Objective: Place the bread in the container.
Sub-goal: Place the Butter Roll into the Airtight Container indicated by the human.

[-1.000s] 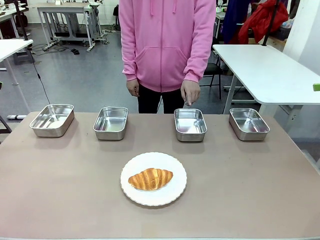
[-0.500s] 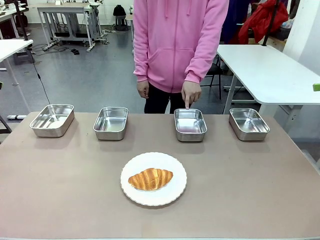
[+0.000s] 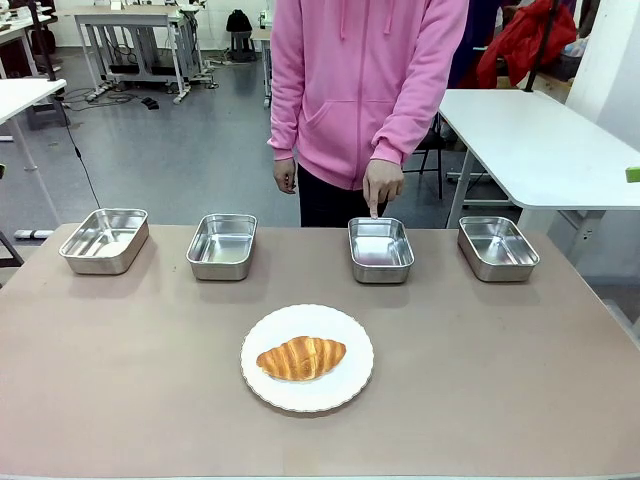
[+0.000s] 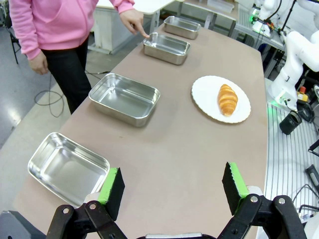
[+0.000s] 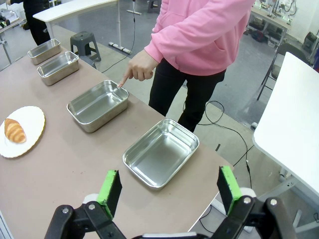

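The bread [image 3: 301, 357], a golden-brown croissant, lies on a round white plate [image 3: 345, 388] at the table's near middle. A person's hand [image 3: 380, 187] points a finger down at the far rim of the container [image 3: 380, 249], the third steel pan from the left. In the left wrist view my left gripper [image 4: 173, 186] is open above the table's end, nothing between its fingers, with the bread [image 4: 227, 98] far ahead. My right gripper [image 5: 168, 190] is open too, hovering near the other end; the pointed-at container [image 5: 97, 104] and the bread [image 5: 15, 130] lie beyond it.
Three more identical steel pans stand in the same far row: two at the left [image 3: 104, 240] [image 3: 222, 245] and one at the right [image 3: 497, 247]. The person in a pink hoodie [image 3: 365, 80] stands at the far edge. A white table [image 3: 540, 140] is behind on the right.
The person has stepped to the right and lowered the pointing finger onto the third pan's far rim. Bread, plate and pans have not moved.
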You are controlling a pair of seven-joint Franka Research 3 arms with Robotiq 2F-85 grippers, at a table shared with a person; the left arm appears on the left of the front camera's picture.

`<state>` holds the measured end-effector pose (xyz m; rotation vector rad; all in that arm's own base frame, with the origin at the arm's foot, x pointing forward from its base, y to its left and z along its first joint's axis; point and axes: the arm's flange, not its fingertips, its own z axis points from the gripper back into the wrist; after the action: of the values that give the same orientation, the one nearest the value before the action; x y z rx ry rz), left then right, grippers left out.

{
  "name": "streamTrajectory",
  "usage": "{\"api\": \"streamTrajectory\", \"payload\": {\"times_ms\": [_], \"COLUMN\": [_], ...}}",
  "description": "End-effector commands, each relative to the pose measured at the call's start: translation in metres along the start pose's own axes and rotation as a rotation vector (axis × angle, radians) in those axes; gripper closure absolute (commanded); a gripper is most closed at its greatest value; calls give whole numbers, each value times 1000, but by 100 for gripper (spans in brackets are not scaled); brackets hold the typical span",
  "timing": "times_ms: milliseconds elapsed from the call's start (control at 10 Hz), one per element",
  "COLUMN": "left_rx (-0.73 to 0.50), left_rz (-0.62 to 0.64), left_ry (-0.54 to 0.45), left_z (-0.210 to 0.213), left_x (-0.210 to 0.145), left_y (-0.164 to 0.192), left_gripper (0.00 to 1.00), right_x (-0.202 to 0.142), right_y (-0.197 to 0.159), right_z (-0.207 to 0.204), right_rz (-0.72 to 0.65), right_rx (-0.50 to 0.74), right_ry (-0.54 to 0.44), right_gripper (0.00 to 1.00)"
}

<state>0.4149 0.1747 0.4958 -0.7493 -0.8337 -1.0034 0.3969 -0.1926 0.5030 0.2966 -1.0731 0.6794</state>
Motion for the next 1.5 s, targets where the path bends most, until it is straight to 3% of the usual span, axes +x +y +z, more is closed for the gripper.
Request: {"api": "streamTrajectory", "payload": {"times_ms": [0, 300, 500, 800, 1000, 1400], "left_rx": [1, 1, 1, 1, 1, 1], "left_rz": [-8, -8, -8, -8, -8, -8], "left_ry": [-2, -2, -2, -2, -2, -2], "left_z": [1, 1, 1, 1, 1, 1], "left_x": [2, 2, 2, 2, 2, 2], "left_y": [-2, -2, -2, -2, -2, -2], "left_gripper": [0, 0, 0, 0, 0, 0], "right_x": [1, 0, 35, 70, 73, 68], "right_y": [2, 0, 30, 106, 167, 309], "right_z": [1, 0, -18, -74, -122, -191], "right_rz": [13, 0, 86, 214, 244, 368], "right_rx": [3, 0, 64, 212, 352, 518], "right_ry": [-5, 0, 54, 203, 288, 421], "right_gripper": [0, 0, 0, 0, 0, 0]}}
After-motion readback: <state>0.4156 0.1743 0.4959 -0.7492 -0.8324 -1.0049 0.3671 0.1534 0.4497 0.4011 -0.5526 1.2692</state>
